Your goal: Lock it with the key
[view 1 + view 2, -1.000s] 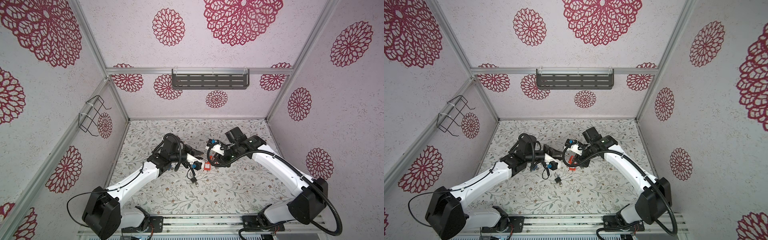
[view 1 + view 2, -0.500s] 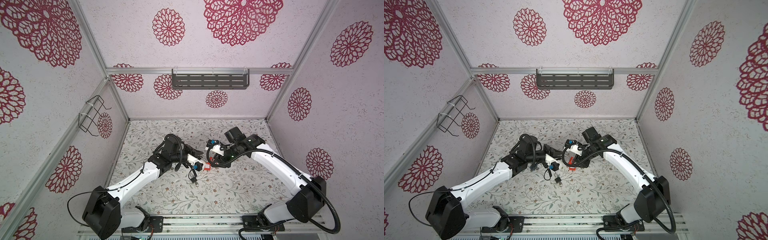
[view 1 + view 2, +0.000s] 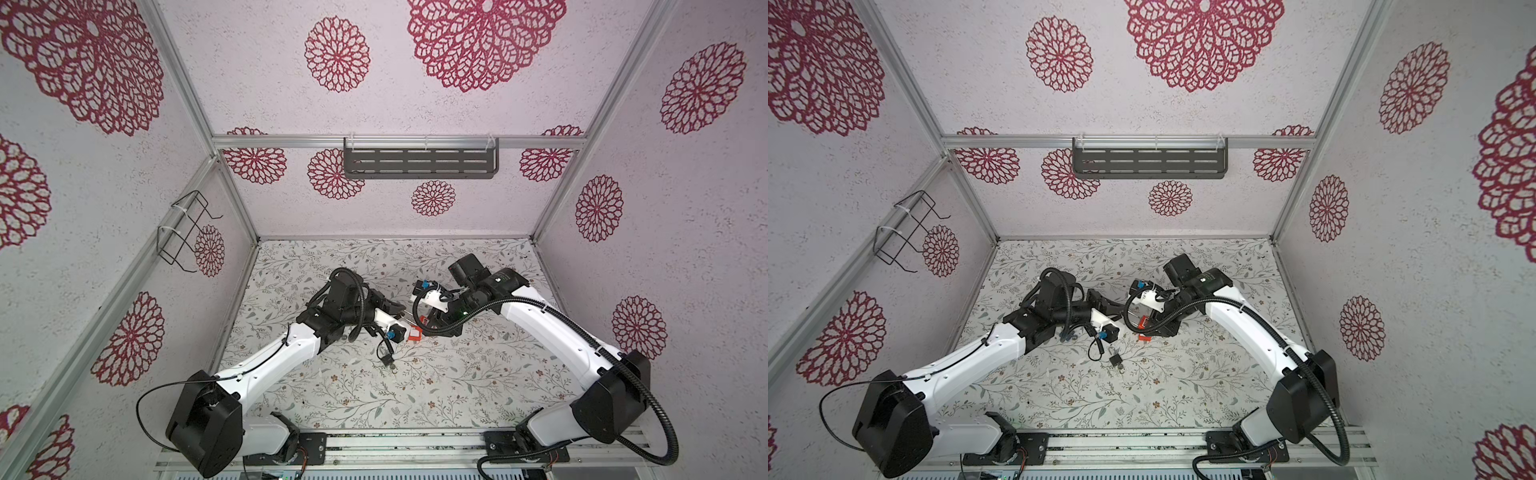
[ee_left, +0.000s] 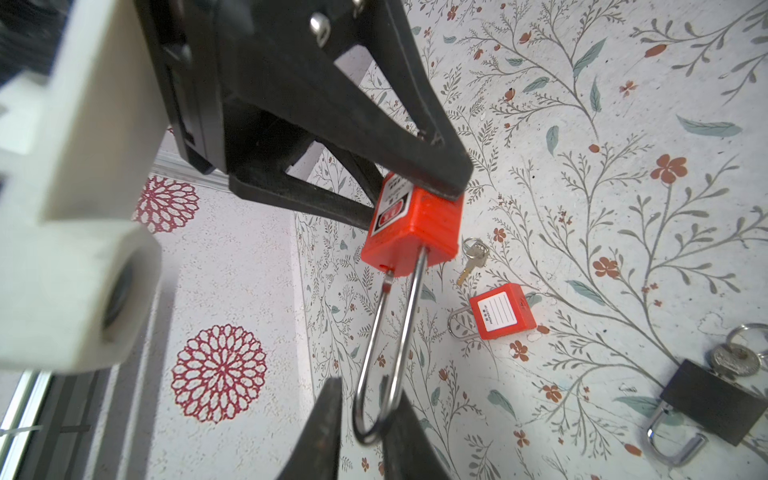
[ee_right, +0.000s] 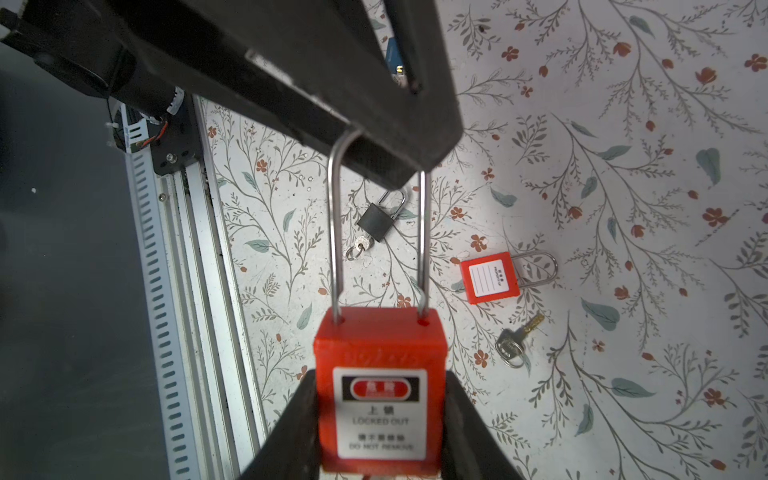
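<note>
Nearest, a black padlock (image 5: 376, 222) lies on the floral table (image 5: 623, 208), a silver key (image 5: 360, 245) at its base. Beyond it, my right gripper (image 5: 380, 374) clamps the body of the long-shackle red padlock (image 5: 380, 340), held off the table. My left gripper (image 4: 365, 399) straddles the shackle (image 5: 334, 241) bend, one finger (image 4: 403, 436) touching; whether it pinches, I cannot tell. Under them, a small red padlock (image 5: 490, 280) lies flat, the loose key (image 5: 517, 338) just beside it, untouched.

Spotting a grey shelf (image 3: 419, 164) on the back wall (image 3: 374, 216), a wire rack (image 3: 183, 232) at the left. Down on the table (image 3: 457, 386), catching a black padlock (image 4: 715, 409), apart from a small red padlock (image 4: 500, 311).
</note>
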